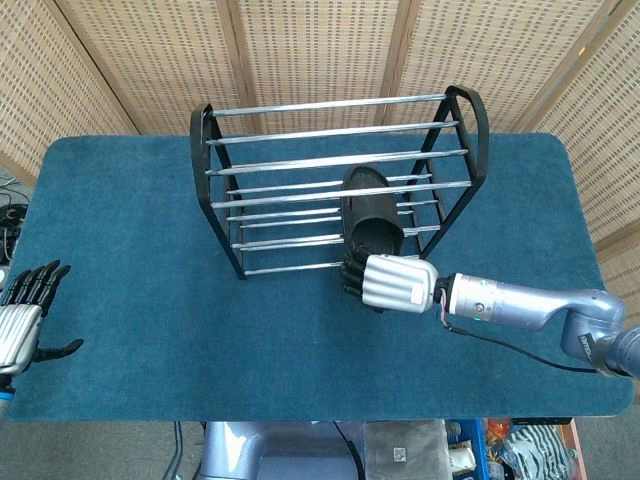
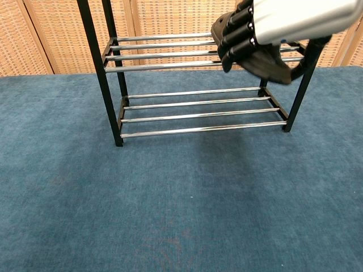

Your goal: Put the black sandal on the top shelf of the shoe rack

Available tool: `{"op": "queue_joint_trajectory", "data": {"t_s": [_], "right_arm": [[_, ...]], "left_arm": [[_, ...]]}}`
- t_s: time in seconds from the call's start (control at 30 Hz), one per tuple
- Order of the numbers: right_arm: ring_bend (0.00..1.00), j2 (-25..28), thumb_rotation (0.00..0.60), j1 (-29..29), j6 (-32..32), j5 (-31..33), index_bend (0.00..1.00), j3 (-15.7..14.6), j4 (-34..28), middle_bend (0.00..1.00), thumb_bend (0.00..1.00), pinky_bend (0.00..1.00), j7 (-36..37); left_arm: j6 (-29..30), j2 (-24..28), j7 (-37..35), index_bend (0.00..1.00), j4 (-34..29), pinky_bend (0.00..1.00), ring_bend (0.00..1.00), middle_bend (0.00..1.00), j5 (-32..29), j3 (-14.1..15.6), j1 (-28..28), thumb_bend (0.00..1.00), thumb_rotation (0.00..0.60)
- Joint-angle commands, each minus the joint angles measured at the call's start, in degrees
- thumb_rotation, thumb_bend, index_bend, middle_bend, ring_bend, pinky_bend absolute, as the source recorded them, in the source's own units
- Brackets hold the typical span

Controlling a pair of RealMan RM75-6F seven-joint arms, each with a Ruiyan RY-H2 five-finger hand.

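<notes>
Beyond your right hand's (image 1: pixel 390 282) fingers (image 2: pixel 235 35), the sandal (image 1: pixel 368 215) grasped by its heel, toe over the rack (image 1: pixel 330 160) rails, left hand (image 1: pixel 20 320) released, fingers spread, low over table (image 1: pixel 140 300).

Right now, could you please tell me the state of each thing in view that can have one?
black sandal: held off the table, toe over the rack rails, not yet on the top shelf.
right robot hand: grips the sandal's heel end.
left robot hand: holds nothing, fingers apart, at the table's near left edge.
shoe rack: upright on the blue table, no shoes on the shelves that show.
</notes>
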Motion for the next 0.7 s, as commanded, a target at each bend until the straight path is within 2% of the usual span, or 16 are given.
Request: {"op": "queue_joint_trajectory", "data": {"t_s": [0.03,0.37,0.4,0.47,0.5,0.53,0.57,0.6,0.63,0.7], "right_arm": [[0.39,-0.67,0.6,1.28,-1.8,1.66,0.55,1.06,2.54,0.51,0.62,0.39,-0.09],[0.39,-2.3,0.6,1.77,-3.18,5.25,0.55,2.91,6.85,0.5,0.62,0.39,-4.51],[0.38,-2.3,0.6,1.74,-3.25,5.37,0.53,2.91,6.86,0.47,0.62,0.39,-4.64],[0.29,-2.13,0.6,1.54,-3.94,6.09,0.39,2.9,6.45,0.34,0.62,0.32,-5.69],[0.18,-1.95,0.6,1.5,-4.24,6.19,0.24,2.9,6.21,0.21,0.58,0.22,-6.44],[0.08,-1.57,0.6,1.4,-5.0,6.34,0.11,2.93,5.72,0.1,0.47,0.12,-8.28],[0.03,-1.07,0.6,1.05,-6.37,7.27,0.05,3.16,4.63,0.04,0.36,0.06,-10.2],[0.0,-0.73,0.6,0.71,-7.43,8.27,0.01,3.51,3.65,0.0,0.19,0.01,-11.69],[0.0,0.0,0.6,-0.09,-9.77,10.67,0.0,4.43,1.29,0.0,0.07,0.0,-15.15],[0.0,1.01,0.6,-1.66,-12.4,14.76,0.0,6.24,-3.18,0.0,0.0,0.0,-21.05]], "left_arm": [[-0.46,-0.1,0.12,0.0,0.16,0.0,0.0,0.0,-0.4,-0.12,-0.24,0.14,0.6],[-1.34,-0.17,0.09,0.0,0.41,0.0,0.0,0.0,-1.06,-0.29,-0.69,0.14,0.6],[-1.33,-0.16,0.09,0.0,0.4,0.0,0.0,0.0,-1.05,-0.28,-0.69,0.14,0.6],[-1.2,-0.15,0.08,0.0,0.36,0.0,0.0,0.0,-0.99,-0.25,-0.65,0.14,0.6],[-1.16,-0.15,0.09,0.0,0.34,0.0,0.0,0.0,-0.97,-0.25,-0.63,0.14,0.6],[-1.09,-0.14,0.1,0.0,0.31,0.0,0.0,0.0,-0.94,-0.24,-0.61,0.14,0.6],[-1.04,-0.14,0.13,0.0,0.29,0.0,0.0,0.0,-0.89,-0.22,-0.6,0.14,0.6],[-1.0,-0.14,0.17,0.0,0.28,0.0,0.0,0.0,-0.83,-0.19,-0.59,0.14,0.6],[-0.92,-0.15,0.24,0.0,0.23,0.0,0.0,0.0,-0.72,-0.13,-0.56,0.14,0.6],[-0.68,-0.13,0.31,0.0,0.09,0.0,0.0,0.0,-0.42,0.0,-0.47,0.14,0.6]]}}
